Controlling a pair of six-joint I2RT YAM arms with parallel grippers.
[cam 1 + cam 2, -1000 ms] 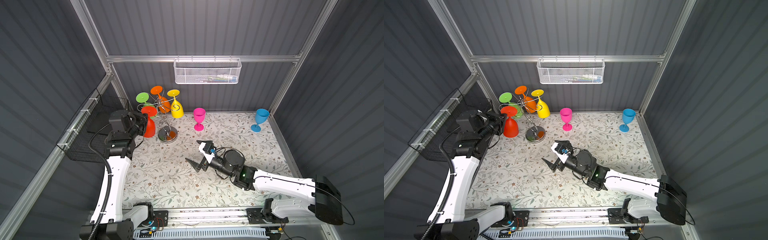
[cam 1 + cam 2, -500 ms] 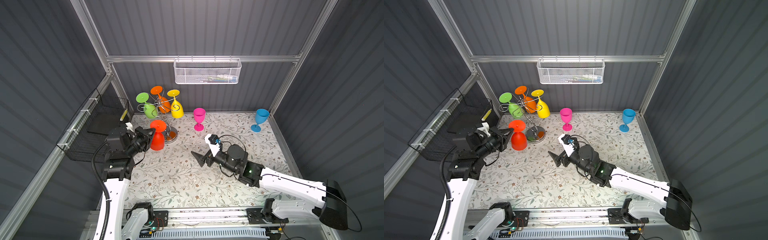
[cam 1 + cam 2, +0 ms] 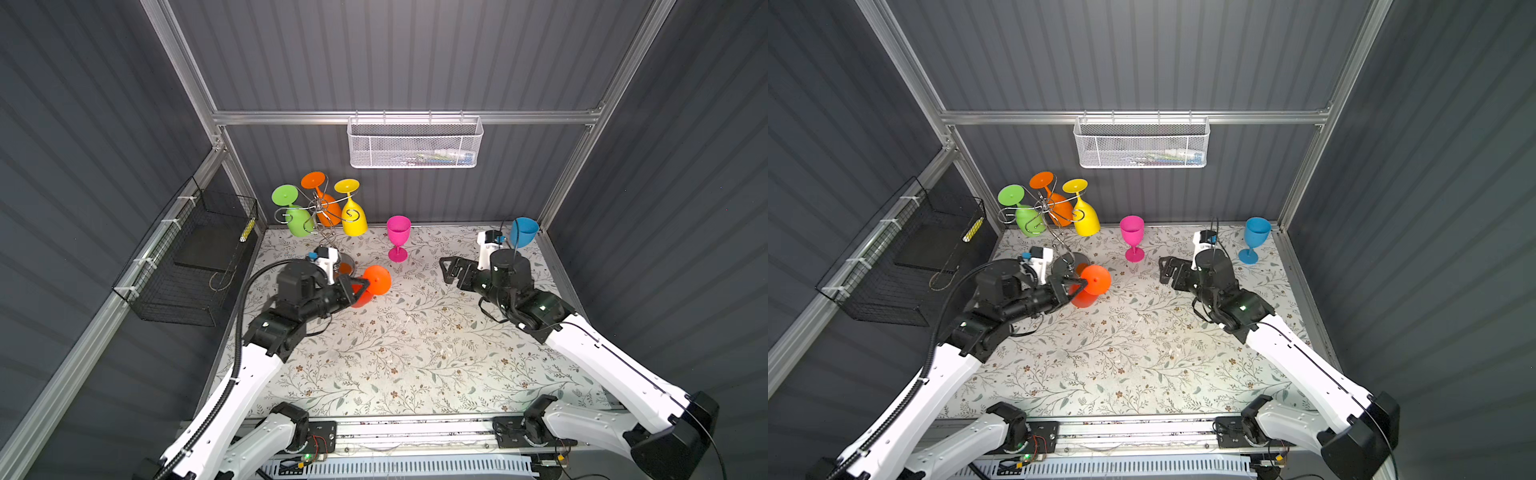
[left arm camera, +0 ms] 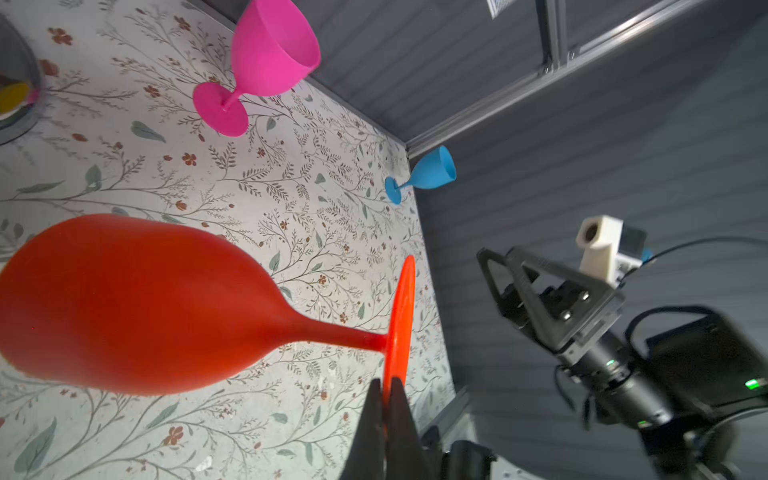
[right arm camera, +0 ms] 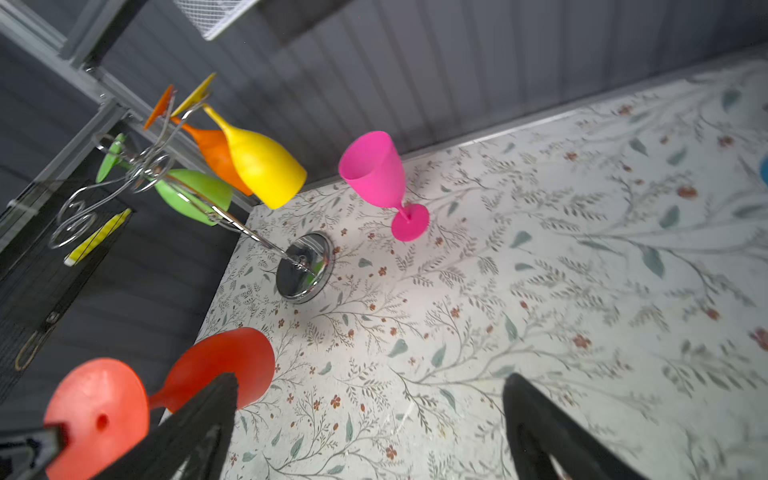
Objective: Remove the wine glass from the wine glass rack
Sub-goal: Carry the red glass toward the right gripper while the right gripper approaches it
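The red wine glass (image 3: 377, 281) (image 3: 1096, 279) is off the rack and hangs tilted on its side above the table. My left gripper (image 3: 364, 285) (image 3: 1080, 285) (image 4: 387, 386) is shut on the rim of its foot, bowl (image 4: 137, 303) toward the rack. The chrome wine glass rack (image 3: 320, 205) (image 3: 1044, 205) (image 5: 305, 266) stands at the back left with a green (image 3: 297, 218), an orange (image 3: 326, 203) and a yellow glass (image 3: 354, 216) hanging on it. My right gripper (image 3: 451, 270) (image 3: 1169, 270) (image 5: 370, 382) is open and empty, facing the red glass (image 5: 97, 415) from the right.
A pink glass (image 3: 398, 237) stands upright between the two grippers near the back wall. A blue glass (image 3: 523, 232) stands in the back right corner behind my right wrist. A white mesh basket (image 3: 415, 143) hangs on the back wall, a black wire basket (image 3: 195, 266) on the left wall.
My left gripper has carried the red glass away from the rack toward the middle and tipped it sideways. My right gripper has moved right and back and stayed open.
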